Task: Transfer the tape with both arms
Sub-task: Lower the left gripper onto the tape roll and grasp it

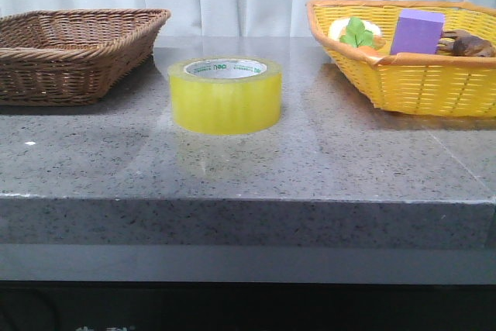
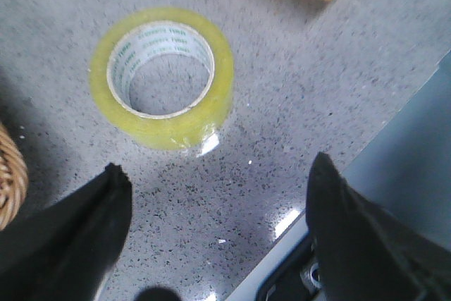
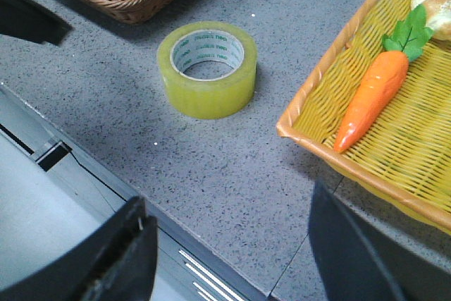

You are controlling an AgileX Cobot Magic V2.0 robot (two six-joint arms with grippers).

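The tape [image 1: 225,95], a wide glossy yellow roll with a white core and green lettering, lies flat on the grey speckled table [image 1: 325,168], between two baskets. It also shows in the left wrist view [image 2: 162,75] and in the right wrist view [image 3: 207,68]. My left gripper [image 2: 218,174] is open and empty, above the table's front edge, short of the roll. My right gripper [image 3: 229,206] is open and empty, over the front edge near the yellow basket, well apart from the roll. Neither arm shows in the front view.
A brown wicker basket [image 1: 74,52] stands at the back left. A yellow basket [image 1: 418,75] at the back right holds a purple block [image 1: 417,32], a toy carrot [image 3: 370,100] and other small items. The table's front edge [image 1: 248,201] runs across below the roll.
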